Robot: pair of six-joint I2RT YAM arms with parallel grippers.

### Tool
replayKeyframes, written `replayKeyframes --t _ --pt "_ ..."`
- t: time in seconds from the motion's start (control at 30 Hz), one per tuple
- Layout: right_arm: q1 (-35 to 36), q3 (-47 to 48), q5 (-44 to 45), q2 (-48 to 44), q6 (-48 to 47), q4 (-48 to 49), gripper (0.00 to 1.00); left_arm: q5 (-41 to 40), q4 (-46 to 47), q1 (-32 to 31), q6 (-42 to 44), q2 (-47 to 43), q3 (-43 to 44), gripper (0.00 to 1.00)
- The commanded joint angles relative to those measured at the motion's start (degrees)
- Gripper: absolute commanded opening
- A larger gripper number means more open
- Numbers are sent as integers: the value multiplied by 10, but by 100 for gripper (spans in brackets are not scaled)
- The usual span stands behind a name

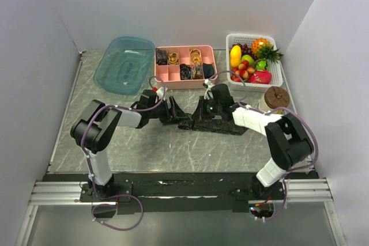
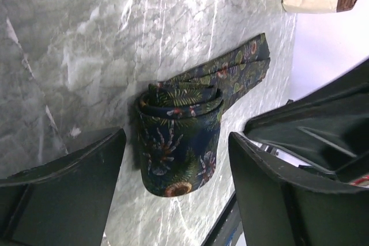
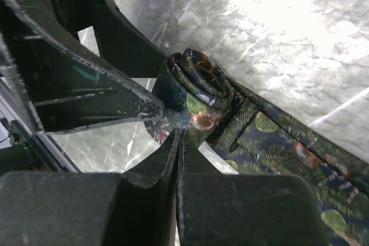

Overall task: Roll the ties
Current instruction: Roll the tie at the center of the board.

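Tie (image 2: 180, 136), partly coiled, is sitting inside the wide-open left gripper (image 2: 176, 148) while the closed right gripper (image 3: 180, 135) is just clear of the coil.

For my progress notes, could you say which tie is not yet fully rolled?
The dark tie on the table: its tail lies flat; the others sit coiled in the pink tray.
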Motion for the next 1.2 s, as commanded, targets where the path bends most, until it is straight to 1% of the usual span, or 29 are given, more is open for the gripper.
replayKeyframes --t 0.0,0.1,0.3,0.53,0.57,0.6,0.7,0.77,0.8,0.87,0.93,0.97,1.03,1.07,1.13,1.17 --pt "8 30 16 36 -11 2 0 -5 14 -2 -1 22 -1 75" --pt "8 38 18 55 -11 5 0 -4 20 -4 -2 27 -1 72" --pt "9 51 43 83 -10 -4 0 2 42 -9 -6 28 -8 69" --pt "9 57 44 99 -9 1 0 -4 46 -22 3 45 6 66" --pt "9 58 44 102 -8 2 0 -5 48 -25 3 46 8 64" --pt "9 57 44 105 -9 2 0 -5 49 -27 3 48 9 59" --pt "8 55 38 114 -7 8 0 -14 56 -31 2 48 9 54" --pt "9 54 34 120 -6 15 0 -23 65 -31 2 49 9 53" --pt "9 52 33 122 -5 19 0 -23 67 -31 1 50 11 51" --pt "8 53 31 131 -5 23 0 -24 77 -32 0 56 15 46" --pt "9 56 27 140 -5 26 0 -24 83 -33 1 59 19 38" --pt "8 55 25 142 -5 31 0 -26 79 -35 4 61 26 30" --pt "8 60 20 151 -5 33 0 -30 65 -35 10 59 34 23" --pt "8 63 18 154 -5 33 0 -35 46 -37 17 57 42 17" --pt "11 71 8 163 -4 36 0 -42 21 -37 26 47 49 11" --pt "15 75 7 167 -4 36 0 -54 6 -38 38 42 58 6"
